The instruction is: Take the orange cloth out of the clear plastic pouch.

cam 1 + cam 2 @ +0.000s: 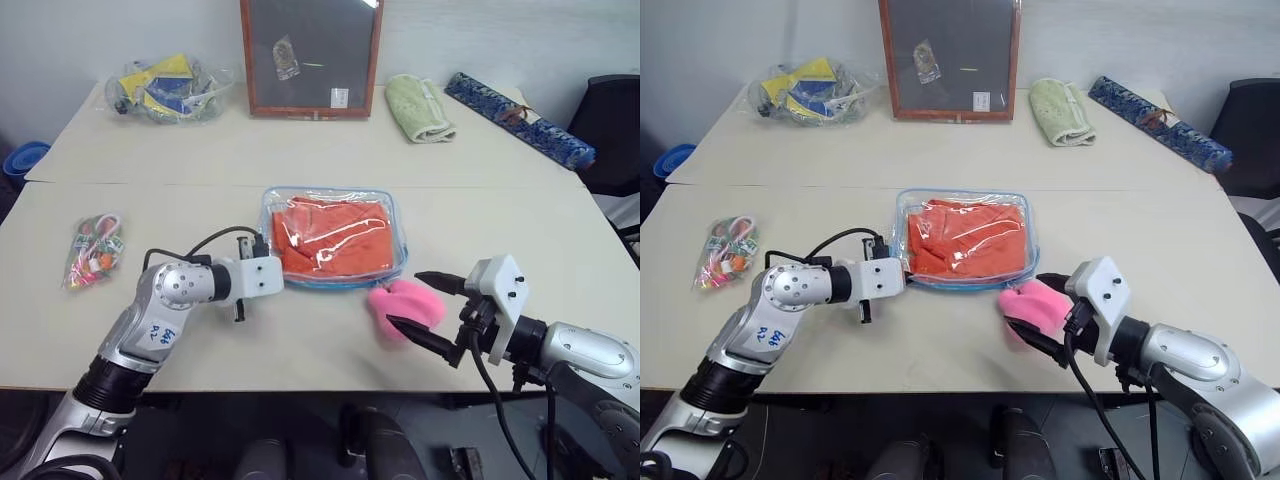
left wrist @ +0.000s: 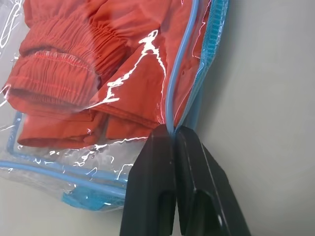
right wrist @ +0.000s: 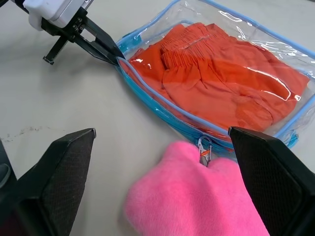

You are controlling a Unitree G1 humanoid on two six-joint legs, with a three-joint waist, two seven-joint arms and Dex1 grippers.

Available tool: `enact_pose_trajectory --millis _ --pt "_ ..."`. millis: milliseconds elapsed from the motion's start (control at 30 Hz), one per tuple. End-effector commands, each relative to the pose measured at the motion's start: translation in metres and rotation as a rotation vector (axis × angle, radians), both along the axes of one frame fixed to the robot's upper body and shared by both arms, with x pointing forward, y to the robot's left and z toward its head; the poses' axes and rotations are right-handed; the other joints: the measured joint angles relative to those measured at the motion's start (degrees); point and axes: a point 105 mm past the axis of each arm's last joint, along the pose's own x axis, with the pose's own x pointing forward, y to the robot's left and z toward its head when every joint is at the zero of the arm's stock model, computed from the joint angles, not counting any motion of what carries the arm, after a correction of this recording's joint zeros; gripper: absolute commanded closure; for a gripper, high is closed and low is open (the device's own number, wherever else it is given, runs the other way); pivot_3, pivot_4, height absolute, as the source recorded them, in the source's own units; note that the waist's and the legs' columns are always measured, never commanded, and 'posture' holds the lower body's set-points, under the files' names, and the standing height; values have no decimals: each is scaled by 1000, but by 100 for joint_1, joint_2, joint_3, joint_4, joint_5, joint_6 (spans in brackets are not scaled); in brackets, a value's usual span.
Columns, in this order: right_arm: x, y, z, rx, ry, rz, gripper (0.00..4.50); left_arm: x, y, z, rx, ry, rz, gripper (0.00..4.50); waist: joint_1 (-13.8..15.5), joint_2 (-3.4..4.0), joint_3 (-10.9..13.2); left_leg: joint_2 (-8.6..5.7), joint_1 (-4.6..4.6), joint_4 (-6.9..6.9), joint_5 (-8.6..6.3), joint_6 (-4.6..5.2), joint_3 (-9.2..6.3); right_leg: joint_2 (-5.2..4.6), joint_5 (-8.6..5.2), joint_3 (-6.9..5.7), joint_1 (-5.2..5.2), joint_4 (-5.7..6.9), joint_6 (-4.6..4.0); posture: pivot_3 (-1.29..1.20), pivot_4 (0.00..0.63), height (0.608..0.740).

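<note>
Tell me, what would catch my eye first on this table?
The orange cloth glows inside the clear plastic pouch at the table's middle. The left tool pinches the pouch's blue edge, while the right tool hangs open around a pink plush ball by the pouch's near corner.

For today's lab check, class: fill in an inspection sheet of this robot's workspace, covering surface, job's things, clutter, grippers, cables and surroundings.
Surface: pale table.
Job's things: orange cloth inside the clear plastic pouch; pink plush ball clipped to it.
Clutter: framed board, green towel, bag of yellow and blue items, packet of colourful bits, blue patterned roll.
Grippers: left gripper shut on the pouch's blue trim; right gripper open around the plush ball.
Cables: black cable on left arm.
Surroundings: black chair.
</note>
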Motion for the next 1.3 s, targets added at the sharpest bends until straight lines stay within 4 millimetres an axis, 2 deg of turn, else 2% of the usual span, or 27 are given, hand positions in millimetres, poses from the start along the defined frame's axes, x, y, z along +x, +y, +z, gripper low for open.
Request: enact_pose_trajectory --millis 33,133,233,333,400,500,633,767,900,1067,1100,1167,1233,1300 --pt "0 -6 7 -21 -37 -25 0 1 7 4 -13 3 25 3177 2 0 0 0 0 0 0 0 0 0 0 -1 0 0 0 0 150 740" --pt "0 -7 6 -25 -34 -25 0 1 11 14 -34 10 37 2255 -1 0 0 -1 0 0 0 0 0 0 0 0 0 0 0 0 150 740" --pt "-1 -8 6 -30 -31 -23 0 -5 14 32 -158 122 29 1359 -1 0 0 0 -2 0 0 0 0 1 0 -1 -1 1 0 0 150 740" --pt "-1 -10 6 -39 -21 -20 0 -20 14 55 -263 240 -54 1359 -1 0 0 0 -4 2 0 0 -1 2 0 -3 -2 3 0 0 150 740" --pt "-2 -15 2 -59 2 -37 0 -25 17 62 -241 254 -93 1359 -1 0 0 0 -4 1 1 -1 -1 3 0 -4 -2 3 0 0 150 740" --pt "-1 -25 -9 -52 74 -97 0 -31 16 62 -204 261 -136 1359 1 0 0 -1 -4 0 0 -2 -1 3 0 -4 0 2 0 0 150 740" --pt "4 -36 -36 -6 188 -212 0 -55 2 65 -223 313 -279 1359 6 -1 0 -2 -6 2 0 -2 -1 3 0 -4 0 2 0 0 150 740" --pt "10 -45 -54 181 293 -350 0 -62 -4 73 -250 313 -346 1359 -2 0 0 -2 -3 3 1 -6 3 5 -1 1 0 1 -2 0 150 740" --pt "7 -38 -58 265 315 -358 878 -61 -15 84 -318 306 -382 1323 -3 1 0 -3 -1 3 3 -10 4 6 -2 5 0 4 -3 0 150 740" --pt "4 -31 -51 260 273 -327 2616 -59 -18 82 -313 299 -392 1323 -14 2 -1 -3 1 2 3 -10 5 10 -2 6 0 3 -3 0 150 740" --pt "4 -31 -47 229 241 -318 2845 -58 -18 82 -313 299 -390 1323 -14 2 -1 -2 0 2 3 -11 5 11 -2 6 -1 3 -4 0 150 740" --pt "4 -33 -44 92 174 -310 3594 -57 -18 81 -314 295 -386 1323 -11 3 -1 -4 0 2 3 -11 5 10 -2 7 -1 3 -3 0 150 740" --pt "6 -38 -45 -122 85 -293 4131 -56 -19 81 -316 288 -385 1323 -7 2 -1 -6 0 3 2 -11 6 9 -2 9 0 2 -3 0 150 740" --pt "11 -41 -36 -274 -22 -267 4131 -55 -22 81 -320 284 -389 1323 -7 5 0 -8 0 3 2 -11 9 9 -3 11 -3 3 -2 0 150 740"
